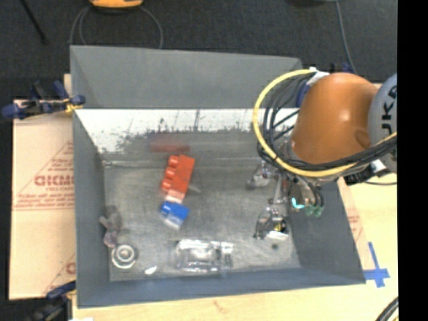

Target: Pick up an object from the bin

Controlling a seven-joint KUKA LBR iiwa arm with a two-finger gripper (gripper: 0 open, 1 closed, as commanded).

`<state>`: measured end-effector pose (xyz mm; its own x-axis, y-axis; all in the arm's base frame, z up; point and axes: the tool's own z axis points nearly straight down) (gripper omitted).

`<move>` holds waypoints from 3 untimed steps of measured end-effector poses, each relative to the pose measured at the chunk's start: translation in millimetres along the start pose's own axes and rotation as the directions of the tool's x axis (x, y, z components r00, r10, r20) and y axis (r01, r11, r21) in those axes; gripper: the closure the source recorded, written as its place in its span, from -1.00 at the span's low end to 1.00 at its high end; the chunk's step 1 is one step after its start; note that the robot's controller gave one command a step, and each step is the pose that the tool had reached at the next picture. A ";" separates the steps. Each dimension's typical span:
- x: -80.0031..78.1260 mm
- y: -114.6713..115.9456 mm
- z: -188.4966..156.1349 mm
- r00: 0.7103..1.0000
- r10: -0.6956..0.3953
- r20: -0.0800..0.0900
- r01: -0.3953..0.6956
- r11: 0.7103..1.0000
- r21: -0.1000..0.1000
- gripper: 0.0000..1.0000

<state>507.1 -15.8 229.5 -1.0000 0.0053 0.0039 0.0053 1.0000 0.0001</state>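
My gripper hangs low over the right part of the bin floor, under the arm's orange cover. Its two fingers stand apart, one fingertip toward the back and the other toward the front, with bare floor between them, so it is open and holds nothing. A clear plastic packet lies flat to the front left of it. A red-orange toy block lies further left, near the middle of the bin, with a small blue block just in front of it.
In the front left corner lie a round silvery cap and a small grey lumpy piece. The bin's sloping right wall rises close beside the gripper. Cables loop around the arm's wrist.
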 end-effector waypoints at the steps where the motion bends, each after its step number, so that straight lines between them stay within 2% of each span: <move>1: 5.5 24.5 119.2 0.999 -0.042 0.011 0.042 0.999 0.004 -1.00; 2: 6.4 35.3 124.4 0.998 -0.069 0.014 0.069 0.998 -0.003 -1.00; 3: 33.0 64.8 108.7 0.985 -0.170 0.002 0.170 0.985 0.002 -1.00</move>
<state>474.0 49.1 120.9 -0.9863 -0.1647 0.0022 -0.1647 0.9863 -0.0012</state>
